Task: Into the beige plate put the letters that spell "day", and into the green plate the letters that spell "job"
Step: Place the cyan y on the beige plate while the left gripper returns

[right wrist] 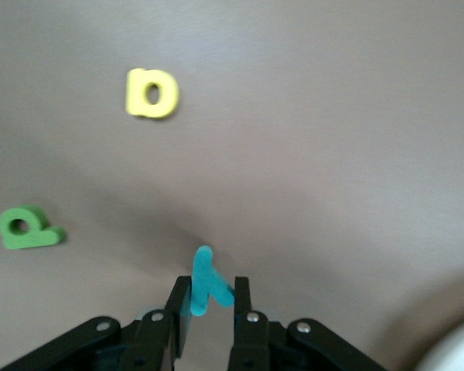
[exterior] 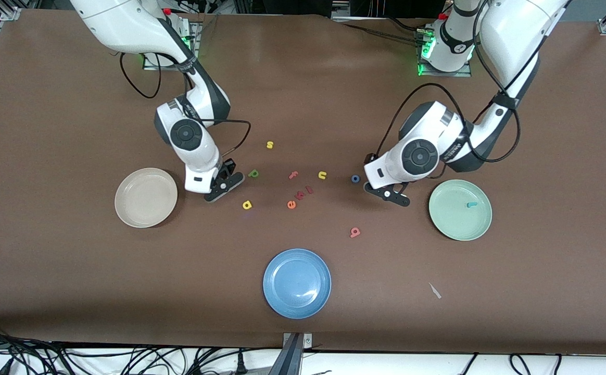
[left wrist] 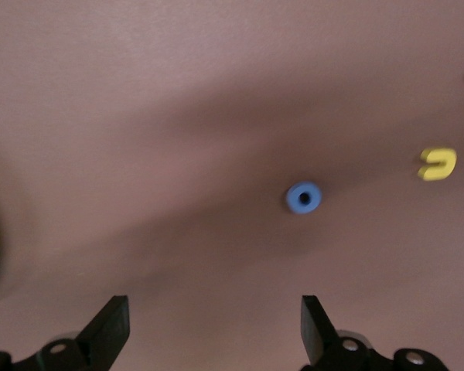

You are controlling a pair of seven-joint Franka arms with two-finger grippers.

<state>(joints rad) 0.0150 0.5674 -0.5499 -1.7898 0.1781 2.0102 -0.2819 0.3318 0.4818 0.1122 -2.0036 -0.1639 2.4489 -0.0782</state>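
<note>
My right gripper (exterior: 224, 183) (right wrist: 210, 297) is shut on the teal y (right wrist: 209, 282), low over the table between the beige plate (exterior: 146, 197) and the green d (exterior: 253, 173) (right wrist: 29, 228). The yellow a (exterior: 247, 205) (right wrist: 151, 93) lies a little nearer the camera than the d. My left gripper (exterior: 389, 194) (left wrist: 215, 321) stands open and holds nothing, just beside the blue o (exterior: 355, 178) (left wrist: 303, 198). The green plate (exterior: 459, 229) holds the teal j (exterior: 471, 204). The salmon b (exterior: 355, 232) lies on the table nearer the camera than the o.
A blue plate (exterior: 297, 307) sits near the front edge. Spare letters lie mid-table: a yellow s (exterior: 269, 145), pink f (exterior: 293, 175), yellow n (exterior: 323, 175) (left wrist: 438, 164), orange e (exterior: 291, 204) and two small red ones beside it. A pale scrap (exterior: 434, 290) lies near the front.
</note>
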